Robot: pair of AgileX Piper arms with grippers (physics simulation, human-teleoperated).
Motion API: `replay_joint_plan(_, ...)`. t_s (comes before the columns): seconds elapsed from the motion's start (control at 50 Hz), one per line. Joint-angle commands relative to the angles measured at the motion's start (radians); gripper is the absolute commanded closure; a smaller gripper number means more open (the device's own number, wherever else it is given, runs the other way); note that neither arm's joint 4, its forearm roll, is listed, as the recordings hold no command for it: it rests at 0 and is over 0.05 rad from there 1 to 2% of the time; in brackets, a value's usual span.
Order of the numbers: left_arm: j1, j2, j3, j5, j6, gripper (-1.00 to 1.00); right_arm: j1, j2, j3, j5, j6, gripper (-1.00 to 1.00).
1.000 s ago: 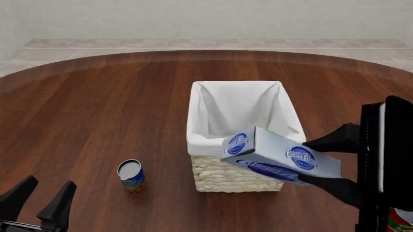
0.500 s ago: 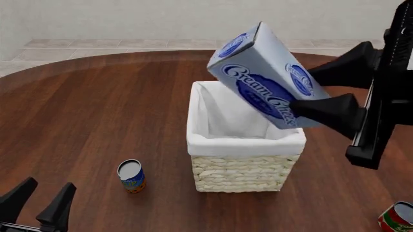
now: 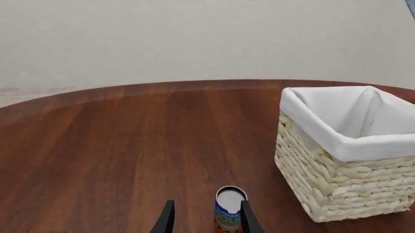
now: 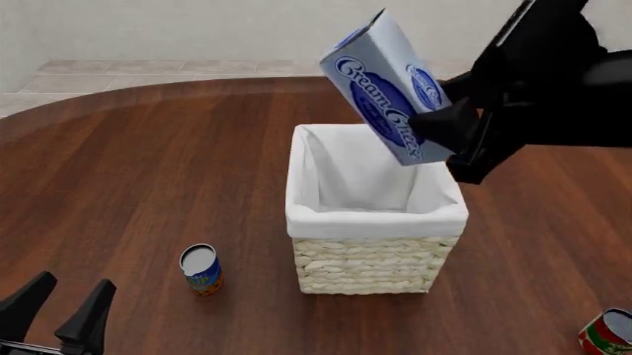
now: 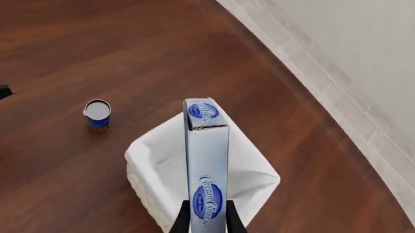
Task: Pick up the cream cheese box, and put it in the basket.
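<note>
At the near left edge, the left gripper (image 4: 59,310) rests low over the table (image 4: 148,185), fingers spread wide and empty. Beyond it stands a small can (image 4: 200,269). Farther right, the right gripper (image 4: 449,111) reaches in from the right, clamping the tilted box (image 4: 383,85) in mid-air above the basket (image 4: 371,259).

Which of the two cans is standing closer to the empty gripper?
The small blue-orange can, standing just ahead of the open left gripper. The red can stands far off at the table's right.
</note>
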Motion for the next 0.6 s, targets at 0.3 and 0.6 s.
replay_joint_plan(0.3, 0.002, 0.002, 0.0, -0.001, -0.003, -1.0, -0.096, 0.117, 0.036, -0.127, 0.133, 1.0)
replay_joint_plan(0.6, 0.003, 0.0, 0.0, 0.004, -0.003, -1.0, -0.095, 0.202, 0.03, -0.149, 0.15, 1.0)
